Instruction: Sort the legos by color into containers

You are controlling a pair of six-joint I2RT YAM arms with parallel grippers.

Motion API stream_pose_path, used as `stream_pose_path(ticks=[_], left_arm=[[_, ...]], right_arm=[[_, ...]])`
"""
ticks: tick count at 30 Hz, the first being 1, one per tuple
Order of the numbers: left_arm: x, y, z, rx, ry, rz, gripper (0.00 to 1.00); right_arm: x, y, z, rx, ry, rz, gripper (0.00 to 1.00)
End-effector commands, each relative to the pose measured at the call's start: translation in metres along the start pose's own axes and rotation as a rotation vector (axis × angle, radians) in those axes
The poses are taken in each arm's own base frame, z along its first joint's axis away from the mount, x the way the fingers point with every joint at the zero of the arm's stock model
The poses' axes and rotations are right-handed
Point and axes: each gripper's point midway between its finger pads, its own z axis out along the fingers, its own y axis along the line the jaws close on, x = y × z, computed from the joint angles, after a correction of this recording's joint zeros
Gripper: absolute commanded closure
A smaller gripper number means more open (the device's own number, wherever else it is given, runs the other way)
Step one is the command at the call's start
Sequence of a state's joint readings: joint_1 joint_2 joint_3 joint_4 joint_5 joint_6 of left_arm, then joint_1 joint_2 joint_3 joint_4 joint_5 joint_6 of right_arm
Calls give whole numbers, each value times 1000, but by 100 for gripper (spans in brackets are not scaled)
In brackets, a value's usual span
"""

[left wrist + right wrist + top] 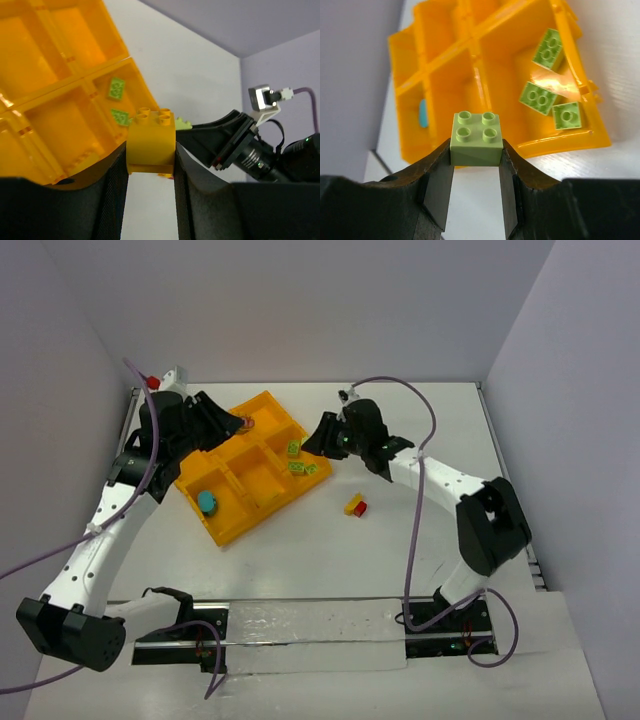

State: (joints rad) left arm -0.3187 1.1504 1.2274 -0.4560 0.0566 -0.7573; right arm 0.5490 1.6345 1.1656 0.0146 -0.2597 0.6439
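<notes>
- The left gripper (pixel 150 156) is clamped on a yellow brick (pixel 151 134). Its two fingers press the brick's sides, and the studs face up in the wrist view.
- From above, I see that gripper over the far-left part of the orange-yellow tray (pixel 228 532). The arm blocks my view there, so I cannot say which compartment it is over.
- The right gripper (pixel 476 152) is pinched on a light green brick (pixel 476 136), with four studs showing and the fingers tight against both sides.
- That gripper sits just off the tray's right corner, with the held brick raised just outside the rim.
- Three light green bricks (pixel 538 97) lie loose in the compartment at the tray's right corner. Two show a pair of studs, and the one nearest the rim shows a single stud.
- A teal-blue brick (pixel 207 502) lies alone in a compartment at the tray's near-left end.
- A small yellow and red clump (pixel 355 506) sits on the white table (pixel 300 575), to the near right of the tray and apart from it.
- The tray lies skewed on the table, with one corner pointing to the far side.
</notes>
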Motion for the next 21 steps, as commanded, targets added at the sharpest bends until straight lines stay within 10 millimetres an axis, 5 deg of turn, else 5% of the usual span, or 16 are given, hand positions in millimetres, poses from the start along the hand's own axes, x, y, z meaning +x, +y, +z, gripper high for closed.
stream_pose_path(ticks=[1,4,7,11,13,21], left_arm=[[17,43,-3,-164,37,59,100],[36,53,5,-168,89,63,100],[57,68,20,-188,149,57,100],[71,77,35,-192,183,49,100],[73,81,40,-207,185,54,100],[90,98,70,-255,247,58,98]], right_arm=[[-1,-1,21,60,37,-43,94],[3,-5,38,76,62,-59,86],[-6,3,50,78,65,-82,47],[-10,7,57,84,67,-96,20],[-15,11,57,83,59,-102,14],[-24,4,25,141,-8,-122,16]])
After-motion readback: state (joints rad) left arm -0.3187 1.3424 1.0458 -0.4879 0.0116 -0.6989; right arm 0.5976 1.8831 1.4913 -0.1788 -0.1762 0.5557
